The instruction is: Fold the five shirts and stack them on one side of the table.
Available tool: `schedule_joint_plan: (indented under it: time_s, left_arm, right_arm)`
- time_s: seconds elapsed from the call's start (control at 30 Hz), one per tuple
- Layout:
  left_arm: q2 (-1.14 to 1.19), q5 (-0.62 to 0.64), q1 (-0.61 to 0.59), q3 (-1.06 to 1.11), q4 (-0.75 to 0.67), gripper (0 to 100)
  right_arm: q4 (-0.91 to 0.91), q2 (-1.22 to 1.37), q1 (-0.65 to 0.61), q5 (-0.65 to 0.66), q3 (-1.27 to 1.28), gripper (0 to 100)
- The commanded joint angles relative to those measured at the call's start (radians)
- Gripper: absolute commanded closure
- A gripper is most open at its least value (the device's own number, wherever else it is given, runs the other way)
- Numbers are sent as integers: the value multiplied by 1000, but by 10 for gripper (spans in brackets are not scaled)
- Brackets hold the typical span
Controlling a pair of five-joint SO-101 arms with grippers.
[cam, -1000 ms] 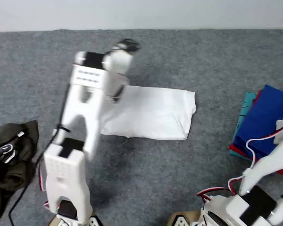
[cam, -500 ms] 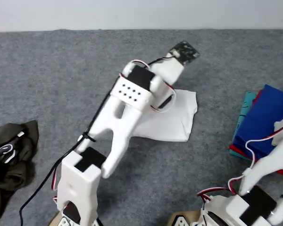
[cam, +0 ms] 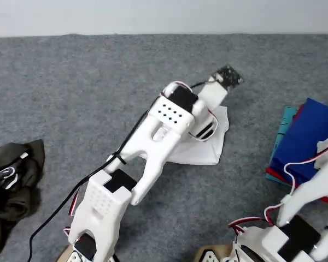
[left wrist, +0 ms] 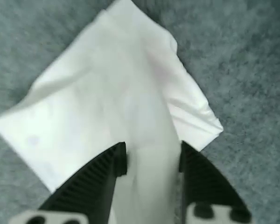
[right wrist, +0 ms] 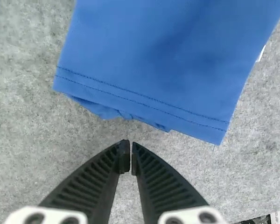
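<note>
Sweeping from the upper left of the high view toward the centre right over the last second, the left arm has dragged one side of the white shirt [cam: 205, 153] across itself, so the cloth now shows as a much narrower patch under the arm. The left end effector [left wrist: 151, 149] is opening to let go of a fold of that white fabric, the rest draping down to the grey tabletop [cam: 71, 93]. This looks like the crosswise fold of the fourth garment, nearly laid. Next it should finish letting go, then keep working on the white shirt where it lies. The right end effector [right wrist: 130, 156] is closed on nothing beside the blue hem. A crumpled dark shirt [cam: 13, 180] waits at the left edge.
</note>
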Motion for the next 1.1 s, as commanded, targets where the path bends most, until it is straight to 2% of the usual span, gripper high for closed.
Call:
schedule_joint_plan:
  time_s: [0.0, 0.17, 0.27, 0.43, 0.53, 0.8, 0.97, 1.07]
  left_arm:
    - [-14, 14, -41, -160, 89, 799]
    - [-9, 6, -126, -305, 178, 851]
    - [-6, -40, -155, -283, 178, 905]
    - [-6, -101, -143, -94, 176, 982]
    - [-6, -112, -126, 41, 176, 986]
    - [-8, -112, 29, 297, 175, 986]
    - [-9, -106, 137, 311, 175, 986]
    - [-17, -106, 155, 306, 175, 986]
  right_arm:
    - [-7, -51, -8, -6, -6, 983]
    - [-7, -51, -12, -8, -5, 983]
    - [-8, -51, -12, -11, -5, 983]
    - [-5, -51, -13, -12, -5, 983]
    - [-4, -51, -13, -8, -5, 983]
    - [-5, -51, -13, -8, -5, 983]
    - [-10, -51, -13, -8, -5, 983]
    - [-10, -51, -13, -8, -5, 983]
